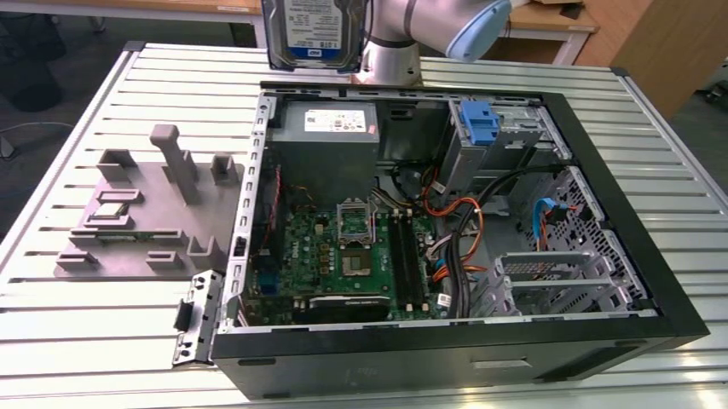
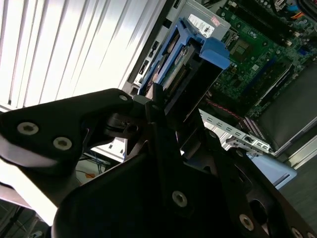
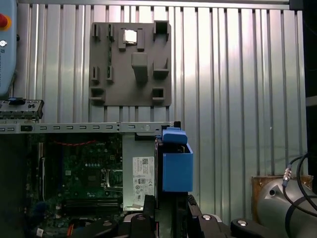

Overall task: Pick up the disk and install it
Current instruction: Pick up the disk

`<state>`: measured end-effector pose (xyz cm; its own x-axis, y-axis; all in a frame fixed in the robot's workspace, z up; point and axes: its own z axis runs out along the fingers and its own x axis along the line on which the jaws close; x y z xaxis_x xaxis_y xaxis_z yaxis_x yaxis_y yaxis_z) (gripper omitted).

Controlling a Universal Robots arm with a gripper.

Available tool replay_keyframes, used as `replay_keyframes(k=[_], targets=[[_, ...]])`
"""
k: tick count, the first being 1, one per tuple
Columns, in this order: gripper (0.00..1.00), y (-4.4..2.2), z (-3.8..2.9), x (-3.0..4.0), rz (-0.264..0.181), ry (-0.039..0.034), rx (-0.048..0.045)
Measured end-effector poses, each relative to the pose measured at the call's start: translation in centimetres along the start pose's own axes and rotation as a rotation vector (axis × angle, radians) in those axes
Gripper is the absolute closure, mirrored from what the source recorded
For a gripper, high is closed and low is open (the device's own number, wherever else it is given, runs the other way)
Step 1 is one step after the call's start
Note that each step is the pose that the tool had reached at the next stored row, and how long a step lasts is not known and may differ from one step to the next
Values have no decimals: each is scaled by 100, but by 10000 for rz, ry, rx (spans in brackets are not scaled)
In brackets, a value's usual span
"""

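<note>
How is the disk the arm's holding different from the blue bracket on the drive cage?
The disk is held aloft in the end effector, outside the computer case; the blue bracket sits inside it, on the metal drive cage. The disk pairs a labelled metal face with a blue carrier; the bracket is all blue plastic. Both carry blue plastic.

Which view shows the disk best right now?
Exterior view: the disk faces the camera with its label visible, though the frame crops its top. Both wrist views catch it edge-on, mostly its blue carrier.
</note>
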<state>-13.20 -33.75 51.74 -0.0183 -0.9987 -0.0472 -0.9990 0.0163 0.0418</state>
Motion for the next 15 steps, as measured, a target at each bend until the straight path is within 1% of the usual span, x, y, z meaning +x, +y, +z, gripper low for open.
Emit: replay_keyframes(k=[7,11,15], targets=[[65,-3,0,8,-1,0,0],[65,-15,0,44,0,0,0],[65,-36,-1,95,0,0,0]])
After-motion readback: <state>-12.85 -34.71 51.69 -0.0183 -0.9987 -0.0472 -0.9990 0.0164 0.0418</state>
